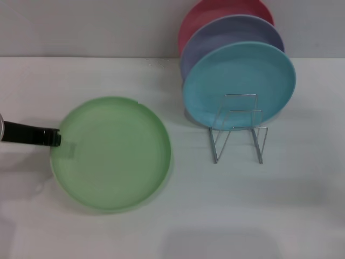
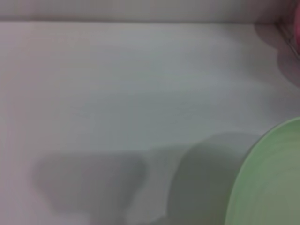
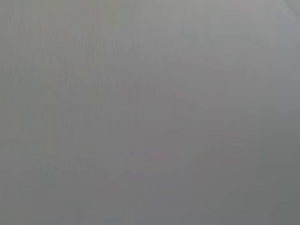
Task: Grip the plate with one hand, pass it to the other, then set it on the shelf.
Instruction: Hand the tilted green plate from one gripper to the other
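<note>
So you're right at the start of this one. Nearest to you, the light-green plate (image 1: 112,152) sits flat on the white table (image 1: 280,205), and your left gripper (image 1: 55,138) has its tip at the plate's left rim, coming in from the left edge of the head view. Looks like it's touching or just overlapping the rim, and the fingers are closed, pinching it; all you get is a slim black bar ending at the edge. So the first grip reads as already made. The lift, the handover and the racking are all left to do.

Further back and to the right is the wire shelf (image 1: 239,129), well apart from the green plate. Its front loops look free, while a turquoise plate (image 1: 239,85) leans upright just behind them, then a lavender plate (image 1: 232,40), then a red plate (image 1: 223,15) at the very back.

Hard-to-see stuff: the left wrist view only catches a slice of the green rim and some shadow on the table, no fingers. The right wrist view is blank grey, and your right gripper isn't in any picture, so no clue where it's parked.
</note>
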Motion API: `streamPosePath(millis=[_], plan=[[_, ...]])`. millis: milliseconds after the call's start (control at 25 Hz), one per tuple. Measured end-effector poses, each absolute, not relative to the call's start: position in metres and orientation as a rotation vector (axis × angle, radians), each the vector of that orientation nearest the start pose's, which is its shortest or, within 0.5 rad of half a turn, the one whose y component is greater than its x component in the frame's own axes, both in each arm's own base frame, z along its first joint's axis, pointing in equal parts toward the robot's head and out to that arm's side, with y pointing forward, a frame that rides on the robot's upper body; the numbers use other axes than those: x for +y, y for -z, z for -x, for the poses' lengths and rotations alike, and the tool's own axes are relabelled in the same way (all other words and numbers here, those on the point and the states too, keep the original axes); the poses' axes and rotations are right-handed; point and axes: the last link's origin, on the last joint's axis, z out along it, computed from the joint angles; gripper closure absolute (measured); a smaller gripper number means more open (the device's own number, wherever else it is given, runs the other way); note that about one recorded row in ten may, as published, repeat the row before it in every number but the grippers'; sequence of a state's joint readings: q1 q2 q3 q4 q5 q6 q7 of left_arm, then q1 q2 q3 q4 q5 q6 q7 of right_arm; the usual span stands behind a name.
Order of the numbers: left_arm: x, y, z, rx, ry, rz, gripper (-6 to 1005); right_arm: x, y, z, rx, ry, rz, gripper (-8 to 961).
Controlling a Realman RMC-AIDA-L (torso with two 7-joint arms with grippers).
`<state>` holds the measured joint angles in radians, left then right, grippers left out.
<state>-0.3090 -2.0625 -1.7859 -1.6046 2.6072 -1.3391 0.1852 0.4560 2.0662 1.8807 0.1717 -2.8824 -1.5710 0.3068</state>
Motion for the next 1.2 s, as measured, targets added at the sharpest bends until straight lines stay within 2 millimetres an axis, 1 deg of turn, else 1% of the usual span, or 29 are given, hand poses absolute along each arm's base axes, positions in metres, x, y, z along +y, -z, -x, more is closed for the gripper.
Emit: streamPosePath(millis=[200, 320, 640, 680, 920, 1200], plan=[[0.345, -0.057, 0.218, -1.287, -0.065, 2.068, 967, 0.324, -0.109, -0.318, 0.26, -1.061, 1.007, 273], [0.346, -0.057, 0.218, -1.283, -0.055, 2.064, 967, 0.324, -0.109, -0.318, 0.26, -1.061, 1.008, 273], [0.346, -0.057, 0.225, -1.268, -0.001, 2.023, 967, 0.326, -0.107, -0.315, 0.261, -1.065, 1.021, 273], [0.348, -0.057, 0.226, -1.246, 0.027, 2.008, 967, 0.327, -0.107, -0.314, 0.259, -1.068, 1.024, 273], [0.351, -0.056, 0.23, -1.225, 0.063, 1.98, 968, 0.331, -0.107, -0.311, 0.256, -1.076, 1.028, 273], [0.353, -0.054, 0.229, -1.211, 0.08, 1.975, 968, 0.333, -0.106, -0.309, 0.254, -1.081, 1.03, 273]])
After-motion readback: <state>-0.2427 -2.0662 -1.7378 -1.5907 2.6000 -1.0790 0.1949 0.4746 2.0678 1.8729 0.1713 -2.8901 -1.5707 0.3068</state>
